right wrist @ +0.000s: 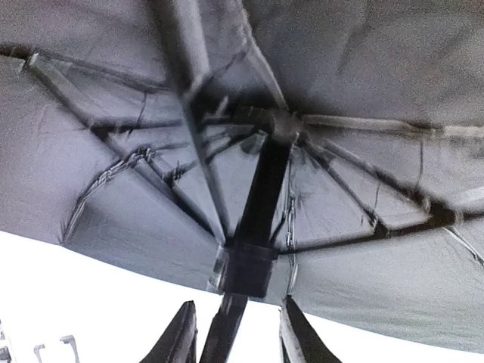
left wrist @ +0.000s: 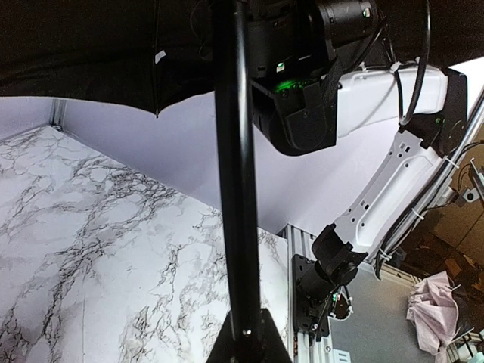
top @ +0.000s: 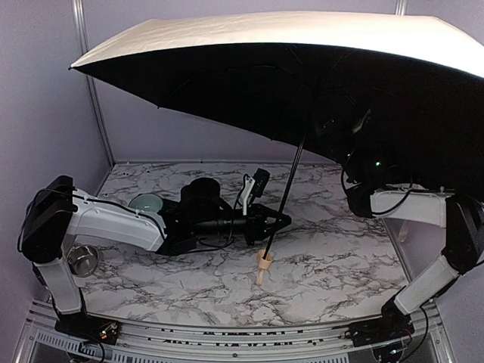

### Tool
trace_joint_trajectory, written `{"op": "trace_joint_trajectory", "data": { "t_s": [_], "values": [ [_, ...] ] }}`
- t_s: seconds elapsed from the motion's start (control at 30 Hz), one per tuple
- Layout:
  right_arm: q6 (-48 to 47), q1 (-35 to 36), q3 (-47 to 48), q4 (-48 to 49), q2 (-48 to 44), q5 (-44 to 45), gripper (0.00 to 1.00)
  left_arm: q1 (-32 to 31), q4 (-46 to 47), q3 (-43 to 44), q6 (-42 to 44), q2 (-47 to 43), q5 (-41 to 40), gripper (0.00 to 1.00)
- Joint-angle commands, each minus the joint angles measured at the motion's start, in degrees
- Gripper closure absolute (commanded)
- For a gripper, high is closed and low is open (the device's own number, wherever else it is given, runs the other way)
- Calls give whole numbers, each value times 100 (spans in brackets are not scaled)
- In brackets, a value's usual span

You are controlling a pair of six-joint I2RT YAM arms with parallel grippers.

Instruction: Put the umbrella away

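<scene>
The umbrella [top: 302,38] stands open over the table, cream outside and black inside, tilted to the right. Its thin black shaft [top: 287,193] runs down to a small tan handle [top: 264,261] just above the marble top. My left gripper [top: 276,221] is shut on the shaft a little above the handle; in the left wrist view the shaft [left wrist: 236,189] rises straight out of the left gripper [left wrist: 246,340]. In the right wrist view my right gripper [right wrist: 238,336] is open under the canopy, its fingertips [right wrist: 181,333] on either side of the shaft, just below the runner [right wrist: 246,268].
A glass bowl [top: 145,202] and a metal cup [top: 83,259] sit at the table's left by the left arm. The canopy hides the right wrist from above; the right arm [top: 412,204] reaches up from the right. The table's aluminium edge [left wrist: 302,249] lies along the front.
</scene>
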Motion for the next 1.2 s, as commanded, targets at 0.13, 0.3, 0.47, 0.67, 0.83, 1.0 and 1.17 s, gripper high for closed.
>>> {"op": "trace_joint_trajectory", "data": {
  "t_s": [0.13, 0.3, 0.47, 0.67, 0.83, 1.0, 1.17],
  "values": [
    [-259, -26, -277, 120, -75, -127, 62, -29, 924, 217, 182, -406, 100, 100],
    [-267, -28, -301, 144, -88, -137, 66, -40, 924, 200, 174, -383, 126, 100],
    [-225, -6, -251, 162, -66, -159, 66, -66, 927, 199, 174, -354, 151, 100],
    [-221, 43, -161, 92, -48, -238, 66, -75, 1128, 180, 5, -323, 443, 100],
    [-308, 127, -169, -1, -144, -348, 60, 16, 3646, -157, -1369, 18, 1412, 100],
    [-610, 210, -339, -144, -434, -357, 57, 68, 4176, -30, -1927, 342, 1600, 100],
    [-743, 223, -469, -170, -593, -308, 57, 56, 3923, 95, -1875, 402, 1561, 100]
  ]
}}
